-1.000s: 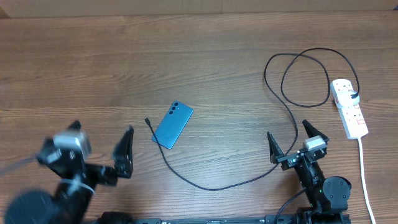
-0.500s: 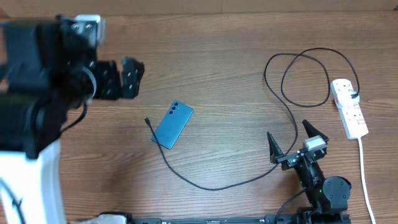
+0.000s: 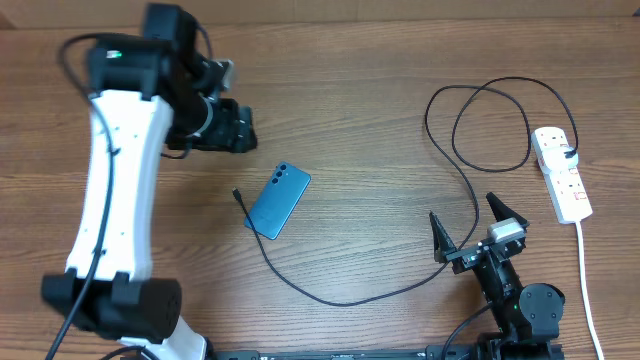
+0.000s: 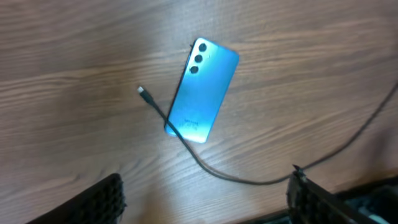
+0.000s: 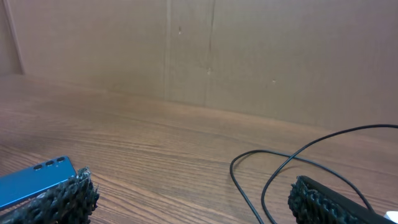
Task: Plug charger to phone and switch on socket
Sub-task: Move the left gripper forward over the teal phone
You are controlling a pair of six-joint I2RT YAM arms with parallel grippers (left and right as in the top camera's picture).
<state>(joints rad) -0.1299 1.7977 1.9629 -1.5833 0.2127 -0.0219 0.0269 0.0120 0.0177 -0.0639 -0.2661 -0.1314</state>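
Note:
The blue phone [image 3: 278, 201] lies back up in the middle of the table, its three lenses at the far end [image 4: 202, 90]. The charger's small connector tip [image 3: 237, 194] [image 4: 142, 91] rests just left of the phone, apart from it. Its thin black cable [image 3: 340, 299] passes over the phone's near corner, curves right and loops up to the plug in the white socket [image 3: 562, 172]. My left gripper [image 3: 232, 128] [image 4: 205, 199] hovers open behind and left of the phone, nothing between its fingers. My right gripper [image 3: 468, 232] [image 5: 193, 205] stands open near the front right, beside the cable [image 5: 280, 171].
The socket's white cord [image 3: 588, 280] runs toward the front right edge. My white left arm [image 3: 115, 180] stretches over the table's left side. A brown wall [image 5: 249, 56] closes the far edge. The phone's edge [image 5: 34, 180] shows beside my right gripper's left finger.
My left arm has swung up from the front left corner to the back left, and its gripper now sits over the table behind the phone. The right arm has not moved.

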